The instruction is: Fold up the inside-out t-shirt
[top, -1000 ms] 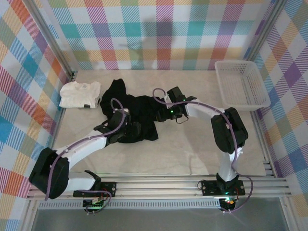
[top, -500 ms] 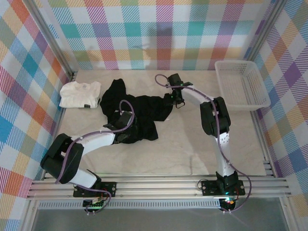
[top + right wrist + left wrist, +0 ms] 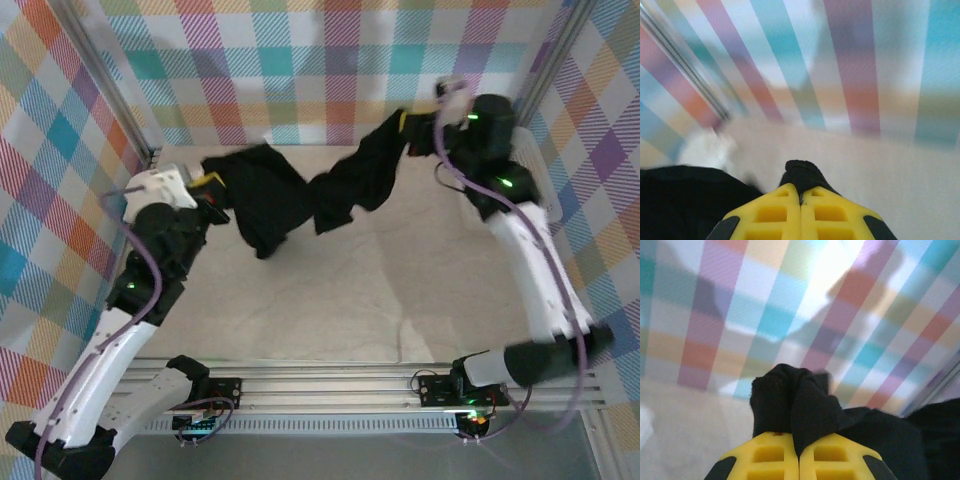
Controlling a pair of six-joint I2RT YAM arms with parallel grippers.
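Both ends of the inside-out t-shirt (image 3: 290, 195) hang pinched by left hand (image 3: 799, 442) and right hand (image 3: 800, 192); advisable to stretch it level before lowering to the desk (image 3: 380, 290).

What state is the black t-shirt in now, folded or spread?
Neither: the black t-shirt hangs bunched and twisted, strung between the left gripper and the right gripper, both shut on its cloth.
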